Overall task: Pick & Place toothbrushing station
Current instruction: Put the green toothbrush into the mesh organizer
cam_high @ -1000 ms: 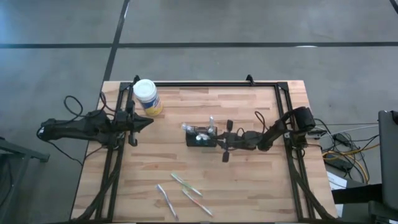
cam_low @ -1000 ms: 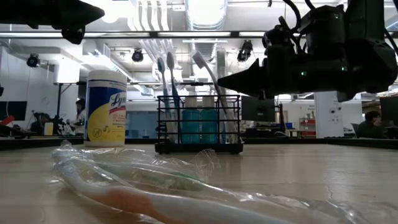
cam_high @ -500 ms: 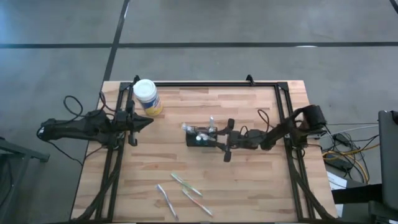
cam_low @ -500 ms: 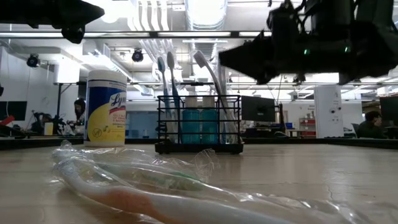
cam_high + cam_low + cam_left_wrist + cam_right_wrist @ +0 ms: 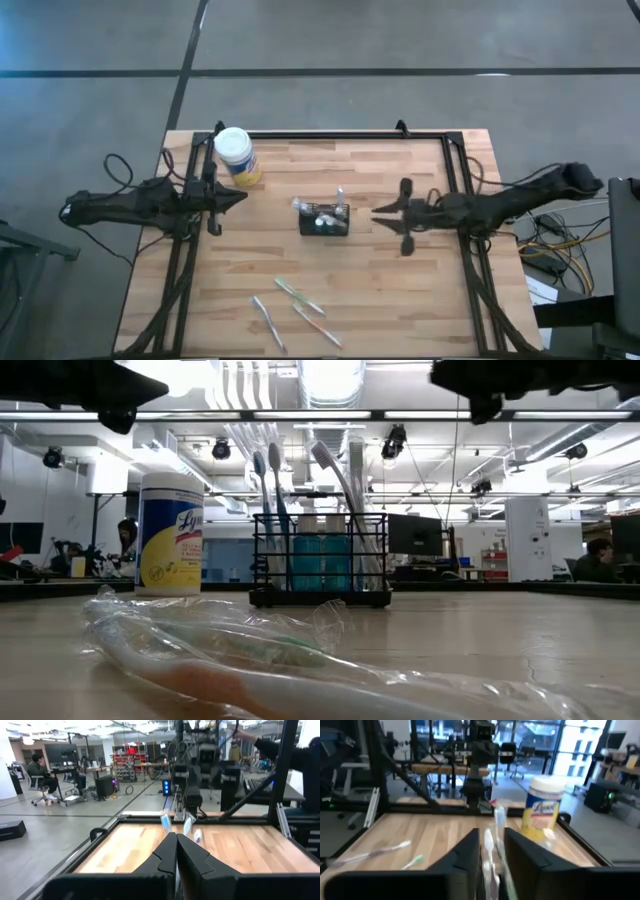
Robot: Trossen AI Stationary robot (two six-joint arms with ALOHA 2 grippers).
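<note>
High view: I am seeing the wire-mesh caddy [image 5: 325, 222] sitting mid-bench, brushes upright; right gripper [image 5: 387, 210] hovering beside it, parted, gripping nothing; left gripper [image 5: 240, 196] clenched, idling. I am advising a slow, level re-approach.

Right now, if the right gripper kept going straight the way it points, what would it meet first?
Probably the black wire-mesh caddy with its upright toothbrushes; the right gripper points at it, though it may be high enough to pass over.

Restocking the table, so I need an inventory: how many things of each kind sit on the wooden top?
Black mesh caddy: 1
Yellow wipes jar: 1
Loose wrapped toothbrushes: 3
Toothbrushes standing in the caddy: several, cannot count
Total counted: 5
</note>
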